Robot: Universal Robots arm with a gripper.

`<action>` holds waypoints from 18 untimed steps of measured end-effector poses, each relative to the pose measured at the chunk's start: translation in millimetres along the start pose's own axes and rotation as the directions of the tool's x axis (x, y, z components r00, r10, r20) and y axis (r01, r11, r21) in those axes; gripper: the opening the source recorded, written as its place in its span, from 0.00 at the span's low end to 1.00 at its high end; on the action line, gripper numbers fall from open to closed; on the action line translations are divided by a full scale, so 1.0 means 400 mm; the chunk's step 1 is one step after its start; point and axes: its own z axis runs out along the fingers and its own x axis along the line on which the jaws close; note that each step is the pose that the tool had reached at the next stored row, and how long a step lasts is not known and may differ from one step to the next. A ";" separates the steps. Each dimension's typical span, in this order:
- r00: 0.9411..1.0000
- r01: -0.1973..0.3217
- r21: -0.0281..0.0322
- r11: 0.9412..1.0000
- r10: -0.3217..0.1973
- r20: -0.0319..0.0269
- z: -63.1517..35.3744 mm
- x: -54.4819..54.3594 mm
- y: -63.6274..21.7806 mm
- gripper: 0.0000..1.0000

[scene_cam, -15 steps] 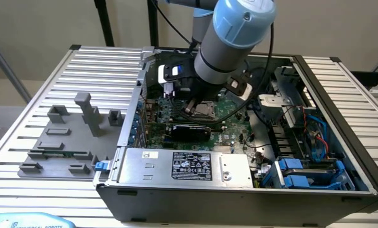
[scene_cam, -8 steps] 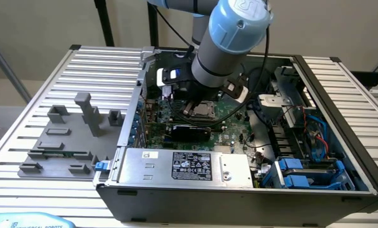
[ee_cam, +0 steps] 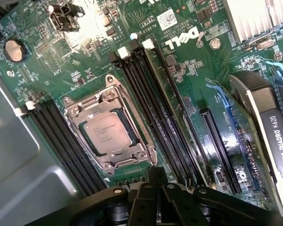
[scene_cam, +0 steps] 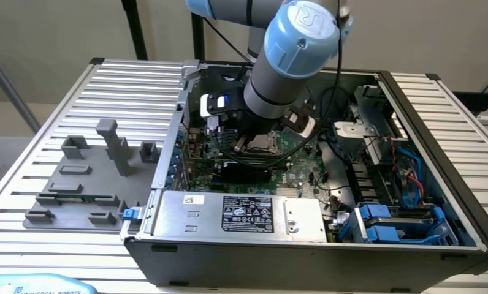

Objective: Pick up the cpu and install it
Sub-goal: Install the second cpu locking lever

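Cpu [ee_cam: 107,133] seated in socket [ee_cam: 108,127]. Thin, light, stiff, fragile; best taken by its edges. Hand [ee_cam: 156,190] near above; can't tell if clenched or released.

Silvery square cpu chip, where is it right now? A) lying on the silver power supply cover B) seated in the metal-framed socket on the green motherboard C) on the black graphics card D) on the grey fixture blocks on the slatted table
B: the wrist view shows the silvery square cpu chip lying flat inside the metal-framed socket on the green motherboard, between the black memory slots.
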 end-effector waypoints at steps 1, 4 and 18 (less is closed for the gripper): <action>1.000 0.000 0.000 1.000 0.000 0.000 0.004 -0.001 0.001 0.11; 1.000 0.000 0.000 1.000 0.000 0.000 0.010 -0.002 0.002 0.11; 1.000 0.000 -0.001 1.000 0.000 0.001 0.039 -0.007 -0.001 0.11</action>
